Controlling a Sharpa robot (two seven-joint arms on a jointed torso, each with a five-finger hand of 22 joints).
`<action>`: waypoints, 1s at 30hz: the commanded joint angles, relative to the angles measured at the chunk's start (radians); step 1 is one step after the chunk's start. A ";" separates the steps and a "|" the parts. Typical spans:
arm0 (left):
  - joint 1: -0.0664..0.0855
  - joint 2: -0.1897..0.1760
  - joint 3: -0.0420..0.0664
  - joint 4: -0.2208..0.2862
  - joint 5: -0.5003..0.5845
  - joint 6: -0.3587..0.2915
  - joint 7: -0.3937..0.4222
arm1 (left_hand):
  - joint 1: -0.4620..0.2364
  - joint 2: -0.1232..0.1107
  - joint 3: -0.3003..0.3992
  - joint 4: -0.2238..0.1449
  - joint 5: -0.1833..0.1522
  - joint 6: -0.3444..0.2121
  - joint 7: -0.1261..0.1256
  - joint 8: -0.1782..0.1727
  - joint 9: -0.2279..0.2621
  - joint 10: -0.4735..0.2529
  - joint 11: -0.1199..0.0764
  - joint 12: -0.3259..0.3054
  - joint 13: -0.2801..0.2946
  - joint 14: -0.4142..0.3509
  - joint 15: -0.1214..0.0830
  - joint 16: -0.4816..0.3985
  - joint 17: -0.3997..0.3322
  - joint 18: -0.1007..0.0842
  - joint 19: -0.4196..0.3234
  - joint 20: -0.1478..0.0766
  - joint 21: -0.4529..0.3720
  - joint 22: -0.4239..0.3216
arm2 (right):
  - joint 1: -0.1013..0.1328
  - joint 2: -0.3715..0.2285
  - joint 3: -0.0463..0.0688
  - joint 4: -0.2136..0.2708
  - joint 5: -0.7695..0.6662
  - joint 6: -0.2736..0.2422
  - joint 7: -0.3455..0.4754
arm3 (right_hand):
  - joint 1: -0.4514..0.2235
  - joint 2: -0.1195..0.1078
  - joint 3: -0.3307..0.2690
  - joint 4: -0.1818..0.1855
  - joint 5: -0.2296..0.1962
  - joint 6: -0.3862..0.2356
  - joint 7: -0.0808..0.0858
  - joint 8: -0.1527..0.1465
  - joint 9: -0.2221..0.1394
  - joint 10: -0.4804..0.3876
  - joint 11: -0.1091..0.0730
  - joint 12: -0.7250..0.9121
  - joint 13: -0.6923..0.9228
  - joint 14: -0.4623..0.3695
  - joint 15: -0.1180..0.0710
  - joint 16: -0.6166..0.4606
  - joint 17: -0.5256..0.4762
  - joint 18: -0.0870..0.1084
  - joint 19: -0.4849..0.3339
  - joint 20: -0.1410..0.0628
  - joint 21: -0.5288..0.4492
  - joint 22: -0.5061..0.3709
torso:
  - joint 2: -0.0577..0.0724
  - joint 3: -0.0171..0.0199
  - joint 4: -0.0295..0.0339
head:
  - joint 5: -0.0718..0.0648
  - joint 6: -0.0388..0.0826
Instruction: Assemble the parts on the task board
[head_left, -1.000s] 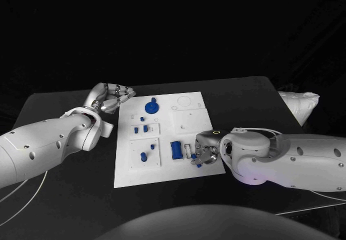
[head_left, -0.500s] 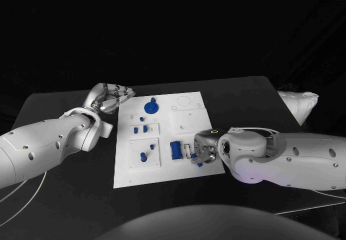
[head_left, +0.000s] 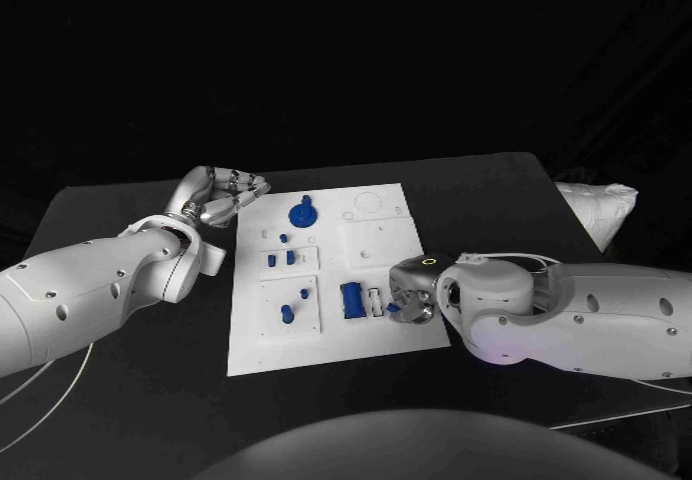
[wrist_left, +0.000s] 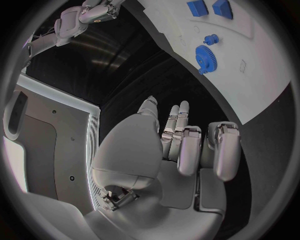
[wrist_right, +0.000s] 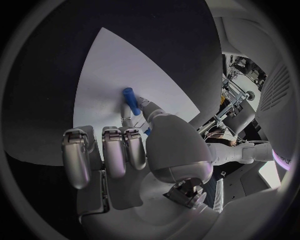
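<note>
Over the last second the right hand (head_left: 410, 303) has slid a little toward the far side of the task board (head_left: 378, 225), and the small blue piece that showed below its fingers a second ago is now mostly hidden by them. The left arm has not moved.

No brand, label or writing can be read anywhere on the board or the arms.

In the right wrist view the right hand (wrist_right: 134, 150) pinches a short blue peg (wrist_right: 130, 97) between thumb and a fingertip, the peg's free end held in the air above the white board (wrist_right: 106, 75); the other fingers are curled in beside it. In the head view this hand sits at the board's near right corner, just beside a blue rectangular block (head_left: 351, 299) and a small white slotted piece (head_left: 375, 302).

The left hand (head_left: 219, 197) hangs over the black table (head_left: 130, 390) just off the board's far left edge. In the left wrist view its fingers (wrist_left: 187, 150) are bent inward and close together, holding nothing and touching nothing.

Other parts stand on the board: a blue gear (head_left: 302, 214) near the far edge, two small blue blocks (head_left: 281, 258) in the middle left, and two blue pegs (head_left: 294, 306) in a raised white panel nearer the robot. A white cloth bundle (head_left: 597, 210) lies at the table's far right.
</note>
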 joint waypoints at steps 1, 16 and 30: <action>0.000 0.001 0.001 0.003 -0.003 0.013 0.005 | -0.001 0.009 -0.005 0.000 0.004 0.010 0.000 -0.006 -0.001 0.000 -0.005 -0.001 0.000 0.081 -0.007 -0.003 0.205 0.001 0.078 -0.006 -0.004 0.252 | -0.011 -0.006 -0.011 -0.022 -0.014 0.015 -0.071 | 0.025 0.012 0.041 -0.031 0.010 0.011 0.004 -0.017 -0.443 0.105 0.011 0.003 0.263 0.106 0.009 0.004 0.263 -0.007 0.106 0.011 0.004 0.263 | 0.000 0.0000 -0.0001 | 0.001 0.000; 0.000 0.002 0.001 0.003 -0.003 0.014 0.005 | -0.001 0.010 -0.006 0.000 0.004 0.010 0.000 -0.006 -0.001 0.000 -0.005 -0.001 0.000 0.081 -0.007 -0.003 0.204 0.001 0.078 -0.006 -0.004 0.252 | -0.011 -0.017 -0.011 -0.068 0.082 -0.136 -0.004 | 0.022 0.002 0.109 -0.069 0.013 0.063 -0.004 -0.093 -0.546 0.105 0.009 0.003 0.263 0.106 0.012 0.004 0.263 -0.007 0.106 0.017 0.004 0.263 | 0.001 0.0000 0.0002 | 0.004 0.000; 0.000 0.005 0.001 0.002 -0.003 0.015 0.004 | -0.001 0.010 -0.006 0.000 0.004 0.010 0.000 -0.006 -0.001 0.000 -0.005 -0.001 0.000 0.081 -0.007 -0.003 0.204 0.001 0.078 -0.006 -0.004 0.252 | -0.010 -0.034 -0.010 -0.083 0.256 -0.180 0.042 | 0.017 -0.003 0.121 -0.077 -0.002 0.066 -0.029 -0.127 -0.594 0.105 -0.014 0.003 0.263 0.106 -0.005 0.004 0.263 -0.007 0.106 0.009 0.004 0.263 | 0.000 0.0001 0.0004 | 0.010 0.000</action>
